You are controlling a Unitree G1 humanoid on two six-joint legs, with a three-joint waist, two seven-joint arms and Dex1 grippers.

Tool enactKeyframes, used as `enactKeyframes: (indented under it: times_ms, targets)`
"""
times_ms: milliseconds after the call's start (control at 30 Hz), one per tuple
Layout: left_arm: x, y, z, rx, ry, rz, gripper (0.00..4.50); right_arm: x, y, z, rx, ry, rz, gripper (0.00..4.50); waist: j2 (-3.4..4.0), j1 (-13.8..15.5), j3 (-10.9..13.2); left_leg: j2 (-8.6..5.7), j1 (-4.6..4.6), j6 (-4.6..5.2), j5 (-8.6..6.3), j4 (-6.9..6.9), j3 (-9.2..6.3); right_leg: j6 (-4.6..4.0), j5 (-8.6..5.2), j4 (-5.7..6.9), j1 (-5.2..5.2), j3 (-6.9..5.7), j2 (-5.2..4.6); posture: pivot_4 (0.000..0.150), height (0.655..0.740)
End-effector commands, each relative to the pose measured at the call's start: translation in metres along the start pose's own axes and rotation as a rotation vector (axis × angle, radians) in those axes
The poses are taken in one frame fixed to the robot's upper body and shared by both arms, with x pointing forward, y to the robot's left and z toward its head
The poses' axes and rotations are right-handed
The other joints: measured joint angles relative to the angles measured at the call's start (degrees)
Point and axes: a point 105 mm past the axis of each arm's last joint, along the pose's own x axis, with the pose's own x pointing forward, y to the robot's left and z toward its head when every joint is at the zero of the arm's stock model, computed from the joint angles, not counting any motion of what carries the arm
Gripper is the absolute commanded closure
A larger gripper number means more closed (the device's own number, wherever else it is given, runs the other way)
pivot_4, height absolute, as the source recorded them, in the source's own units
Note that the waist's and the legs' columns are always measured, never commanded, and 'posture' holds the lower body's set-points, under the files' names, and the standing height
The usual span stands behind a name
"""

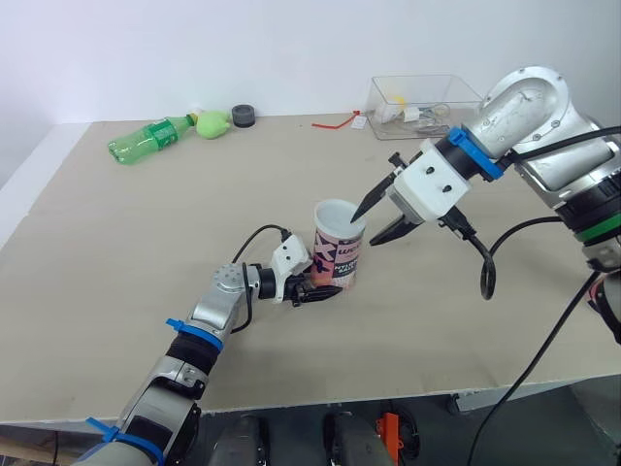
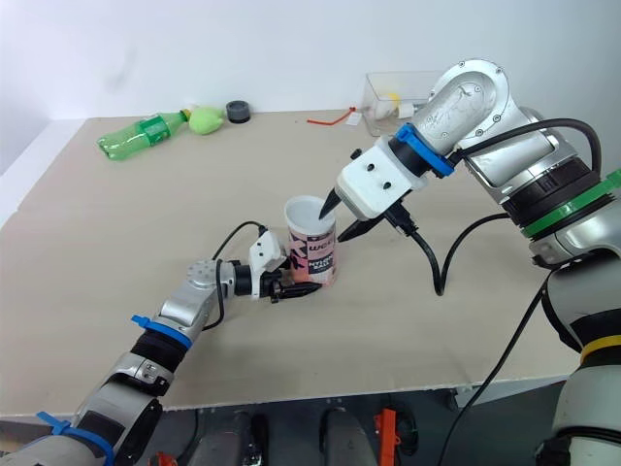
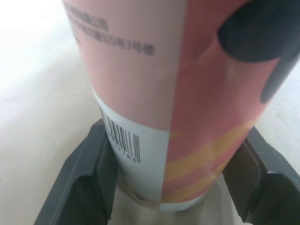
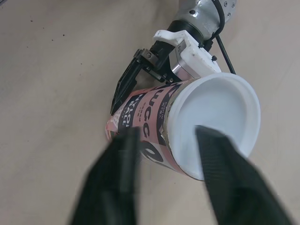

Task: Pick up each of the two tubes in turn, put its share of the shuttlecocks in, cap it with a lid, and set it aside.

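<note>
While the left gripper (image 1: 325,290) clamps its two fingers on the base of the upright tube (image 1: 338,254) near the middle of the table (image 1: 146,252), the right gripper (image 1: 367,231) hangs spread and empty at the tube's white top, one finger at the rim, the other outside.

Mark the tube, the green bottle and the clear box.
tube (image 1: 342,254), left eye view, printed side wall.
green bottle (image 1: 146,139), left eye view, middle of body.
clear box (image 1: 424,78), left eye view, far rim.

Lettering on the tube
The pink tube (image 3: 140,70) bears a barcode (image 3: 123,139) with digits ending "183", small Chinese print including "320", and large dark letters curving round, not readable whole.
</note>
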Motion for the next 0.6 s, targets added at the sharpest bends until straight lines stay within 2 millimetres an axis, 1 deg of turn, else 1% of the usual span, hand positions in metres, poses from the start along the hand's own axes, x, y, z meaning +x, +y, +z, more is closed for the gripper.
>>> enactKeyframes:
  times_ms: [33, 133, 167, 233, 300, 367, 400, 433, 467, 500, 567, 600]
  targets:
    - [-0.001, -0.002, -0.001, -0.006, -0.003, -0.004, 1.81, -0.018, -0.005, 0.009, -0.005, 0.0, -0.025, 2.63, 0.0, 0.0, 0.0, 0.0, 0.0, 0.0, 0.0, 0.0, 0.0, 0.0, 0.0, 0.0, 0.0, 0.0, 0.0, 0.15, 0.74]
    - [-0.002, -0.001, 0.0, -0.007, -0.002, -0.004, 1.81, -0.029, -0.012, 0.016, 0.06, -0.065, -0.087, 2.63, 0.0, 0.0, 0.0, 0.0, 0.0, 0.0, 0.0, 0.0, -0.01, 0.0, 0.0, 0.0, 0.0, -0.01, 0.0, 0.15, 0.74]
    - [-0.002, -0.001, 0.0, -0.005, 0.0, -0.005, 1.81, -0.035, -0.016, 0.021, 0.097, -0.112, -0.12, 2.63, 0.0, 0.0, 0.0, 0.0, -0.01, 0.0, 0.0, 0.0, -0.01, 0.0, 0.0, 0.0, -0.01, 0.0, -0.01, 0.15, 0.74]
    - [-0.002, 0.0, 0.001, -0.003, -0.003, -0.008, 1.81, -0.051, -0.029, 0.03, 0.228, -0.266, -0.21, 2.63, 0.0, 0.0, 0.0, 0.0, -0.02, 0.0, 0.0, 0.0, -0.02, -0.01, 0.0, 0.0, -0.01, -0.02, -0.12, 0.15, 0.74]
    - [-0.002, 0.0, 0.003, 0.005, -0.003, -0.01, 1.81, -0.059, -0.036, 0.028, 0.341, -0.355, -0.274, 2.63, 0.0, 0.1, 0.0, 0.01, -0.02, 0.0, 0.0, 0.0, -0.04, -0.05, 0.02, 0.01, 0.0, -0.04, -0.16, 0.15, 0.74]
    - [-0.003, 0.002, 0.004, 0.01, -0.002, -0.011, 1.81, -0.057, -0.039, 0.018, 0.411, -0.374, -0.344, 2.63, -0.01, 0.1, 0.0, 0.02, -0.02, 0.0, 0.0, 0.01, -0.08, -0.12, 0.05, 0.01, 0.01, -0.1, -0.18, 0.15, 0.74]
    - [-0.003, 0.002, 0.004, 0.013, -0.001, -0.012, 1.81, -0.053, -0.042, 0.014, 0.451, -0.385, -0.377, 3.15, -0.03, 0.1, 0.0, 0.02, -0.02, -0.01, 0.0, 0.01, -0.09, -0.14, 0.06, 0.0, 0.02, -0.12, -0.18, 0.15, 0.74]
    - [-0.003, 0.002, 0.004, 0.014, 0.0, -0.013, 1.81, -0.05, -0.043, 0.012, 0.475, -0.394, -0.396, 3.53, -0.04, 0.1, 0.0, 0.02, -0.02, -0.01, 0.0, 0.01, -0.1, -0.15, 0.05, 0.0, 0.02, -0.14, -0.18, 0.15, 0.74]
    - [-0.003, 0.002, 0.004, 0.015, 0.0, -0.014, 1.81, -0.045, -0.042, 0.011, 0.483, -0.393, -0.394, 3.94, -0.04, 0.1, 0.0, 0.03, -0.03, -0.01, -0.01, 0.02, -0.1, -0.15, 0.05, 0.0, 0.03, -0.14, -0.18, 0.15, 0.74]
    - [-0.003, 0.002, 0.005, 0.015, 0.0, -0.014, 1.81, -0.038, -0.039, 0.009, 0.492, -0.386, -0.387, 4.46, -0.04, 0.1, 0.0, 0.02, -0.04, -0.01, 0.0, 0.02, -0.09, -0.14, 0.05, 0.0, 0.01, -0.13, -0.18, 0.15, 0.74]
    - [-0.003, 0.002, 0.005, 0.017, -0.001, -0.016, 1.81, -0.028, -0.035, 0.007, 0.503, -0.382, -0.38, 4.46, -0.03, 0.1, 0.0, 0.02, -0.12, -0.01, 0.0, 0.03, -0.11, -0.11, 0.07, 0.02, -0.04, -0.17, -0.15, 0.15, 0.74]
    - [-0.003, 0.002, 0.005, 0.018, 0.0, -0.017, 1.81, -0.024, -0.034, 0.005, 0.514, -0.383, -0.38, 4.46, -0.03, 0.1, 0.0, 0.01, -0.19, -0.01, 0.0, 0.03, -0.12, 0.09, 0.19, 0.02, -0.1, -0.18, -0.08, 0.15, 0.74]
